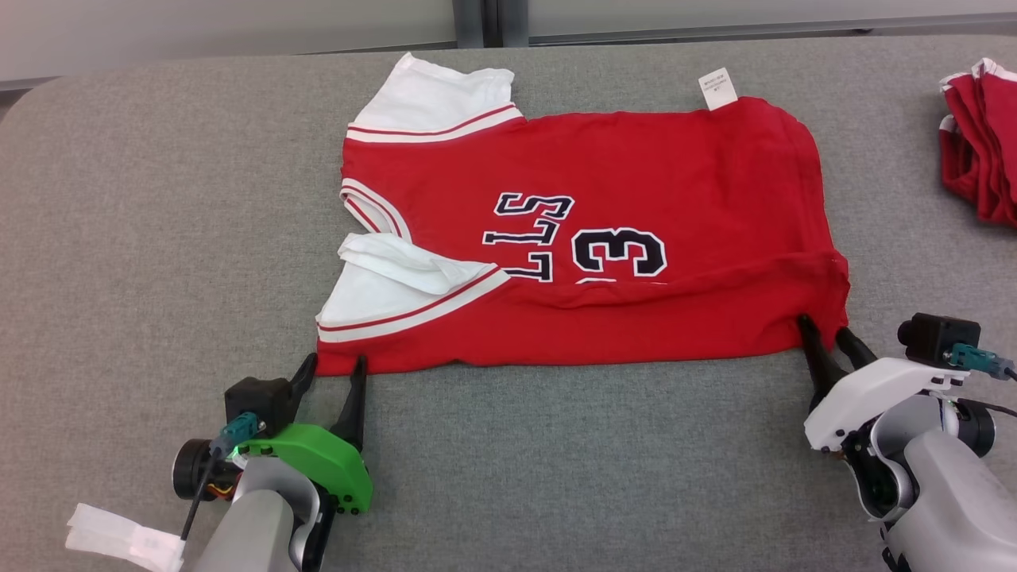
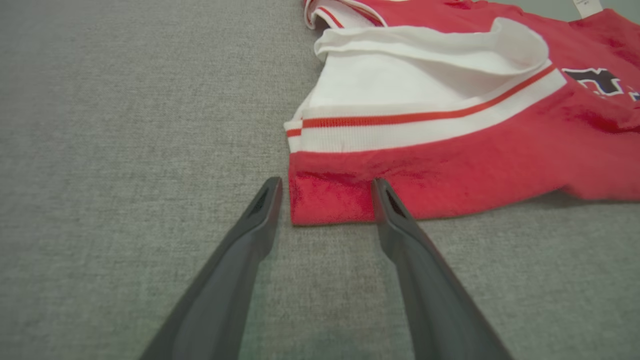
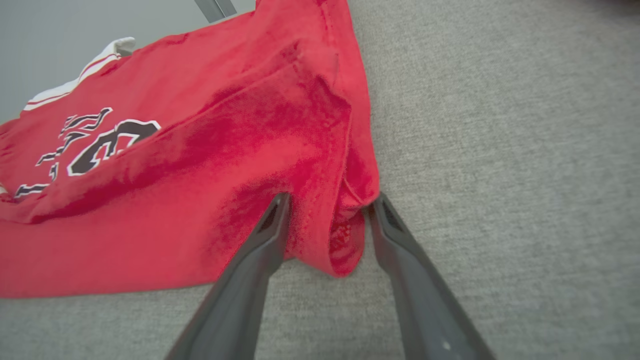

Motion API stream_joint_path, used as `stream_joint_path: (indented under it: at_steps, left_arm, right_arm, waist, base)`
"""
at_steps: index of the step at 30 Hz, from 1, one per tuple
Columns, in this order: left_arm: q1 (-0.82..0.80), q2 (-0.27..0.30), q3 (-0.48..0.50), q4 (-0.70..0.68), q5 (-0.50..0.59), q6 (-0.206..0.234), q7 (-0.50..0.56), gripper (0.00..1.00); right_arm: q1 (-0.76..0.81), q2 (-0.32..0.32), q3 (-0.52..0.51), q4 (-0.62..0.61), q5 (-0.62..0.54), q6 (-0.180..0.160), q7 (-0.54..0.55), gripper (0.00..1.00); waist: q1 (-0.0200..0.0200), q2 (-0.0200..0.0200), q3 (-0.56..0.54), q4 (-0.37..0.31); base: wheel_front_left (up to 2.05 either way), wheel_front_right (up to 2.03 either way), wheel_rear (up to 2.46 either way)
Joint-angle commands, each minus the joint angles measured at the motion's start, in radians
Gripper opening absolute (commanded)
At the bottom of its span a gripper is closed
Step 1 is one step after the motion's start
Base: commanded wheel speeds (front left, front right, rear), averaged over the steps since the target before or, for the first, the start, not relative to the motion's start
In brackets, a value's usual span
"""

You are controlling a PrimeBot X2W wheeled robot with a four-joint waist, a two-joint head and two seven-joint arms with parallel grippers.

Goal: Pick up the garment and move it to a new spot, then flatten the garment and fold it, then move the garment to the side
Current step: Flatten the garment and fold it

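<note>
The garment (image 1: 636, 183) is a red jersey with white sleeves and dark lettering, lying flat on the grey table (image 1: 159, 238) with its near long edge turned over. My left gripper (image 1: 334, 364) stands open astride the near-left corner below the white sleeve (image 2: 400, 85); red cloth (image 2: 330, 195) lies between its fingertips (image 2: 272, 192). At the near-right corner, my right gripper (image 1: 824, 330) is open too, with the bunched corner (image 3: 345, 235) between its two fingers. In the right wrist view the garment (image 3: 200, 150) spreads to the left.
A pile of red and white garments (image 1: 981, 143) lies at the table's far right. The table's far edge (image 1: 238, 59) meets a pale wall. Bare grey cloth surrounds the jersey on the left and near sides.
</note>
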State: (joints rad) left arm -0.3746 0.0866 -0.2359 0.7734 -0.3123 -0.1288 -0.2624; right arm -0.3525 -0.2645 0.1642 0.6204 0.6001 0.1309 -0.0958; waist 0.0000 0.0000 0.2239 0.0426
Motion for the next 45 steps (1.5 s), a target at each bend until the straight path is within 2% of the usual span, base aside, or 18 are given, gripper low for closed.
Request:
stream_joint_path:
  at_steps: [1, 5, 9, 14, 20, 29, 38, 39, 40, 41, 45]
  left_arm:
    - [-0.02, 0.002, -0.005, 0.005, -0.013, -0.002, -0.003, 0.0]
    - [-0.02, 0.001, -0.014, 0.004, -0.043, -0.002, -0.003, 0.0]
    - [0.006, 0.023, 0.003, -0.024, -0.062, -0.002, -0.003, 0.0]
    - [0.069, 0.044, 0.032, -0.088, -0.064, -0.002, -0.003, 0.0]
    - [0.197, 0.037, 0.079, -0.195, -0.051, 0.003, -0.003, 0.0]
    - [0.383, 0.01, 0.131, -0.335, -0.022, 0.029, -0.003, 0.0]
    - [0.462, -0.016, 0.107, -0.337, -0.014, 0.032, -0.003, 0.0]
    - [0.462, -0.017, 0.108, -0.338, -0.012, 0.034, -0.003, 0.24]
    - [0.462, -0.018, 0.108, -0.342, -0.002, 0.035, -0.003, 0.85]
    - [0.458, -0.019, 0.11, -0.345, 0.002, 0.036, -0.003, 1.0]
    - [0.435, -0.019, 0.131, -0.38, 0.032, 0.037, -0.003, 1.0]
  right_arm:
    - [-0.012, -0.003, 0.008, 0.013, 0.011, -0.001, -0.013, 0.0]
    - [-0.021, -0.01, 0.03, 0.035, 0.04, -0.001, -0.044, 0.0]
    - [-0.003, -0.016, 0.062, 0.036, 0.071, -0.001, -0.062, 0.0]
    - [0.039, -0.026, 0.097, 0.005, 0.114, -0.001, -0.075, 0.0]
    - [0.132, -0.048, 0.107, -0.064, 0.147, -0.001, -0.076, 0.0]
    - [0.309, -0.073, 0.046, -0.201, 0.164, -0.001, -0.006, 0.0]
    - [0.424, -0.008, -0.04, -0.291, 0.131, -0.001, 0.077, 0.0]
    - [0.431, -0.001, -0.05, -0.298, 0.123, -0.001, 0.076, 0.33]
    - [0.436, 0.007, -0.061, -0.305, 0.111, -0.001, 0.075, 0.81]
    - [0.438, 0.014, -0.07, -0.311, 0.103, -0.001, 0.073, 1.0]
    - [0.438, 0.034, -0.112, -0.345, 0.059, -0.001, 0.053, 1.0]
  waist:
    - [0.0, 0.0, -0.001, -0.001]
    - [0.0, 0.0, -0.017, -0.004]
    - [0.0, 0.0, -0.049, -0.005]
    - [0.0, 0.0, -0.092, -0.004]
    - [0.0, 0.0, -0.131, 0.003]
    - [0.0, 0.0, -0.165, 0.014]
    - [0.0, 0.0, -0.182, 0.017]
    - [0.0, 0.0, -0.185, 0.017]
    - [0.0, 0.0, -0.187, 0.017]
    - [0.0, 0.0, -0.19, 0.018]
    - [0.0, 0.0, -0.201, 0.014]
  base:
    - [0.0, 0.0, 0.0]
    - [0.0, 0.0, 0.0]
    - [0.0, 0.0, 0.0]
    - [0.0, 0.0, 0.0]
    - [0.0, 0.0, 0.0]
    - [0.0, 0.0, 0.0]
    - [0.0, 0.0, 0.0]
    - [0.0, 0.0, 0.0]
    - [0.0, 0.0, 0.0]
    - [0.0, 0.0, 0.0]
    - [0.0, 0.0, 0.0]
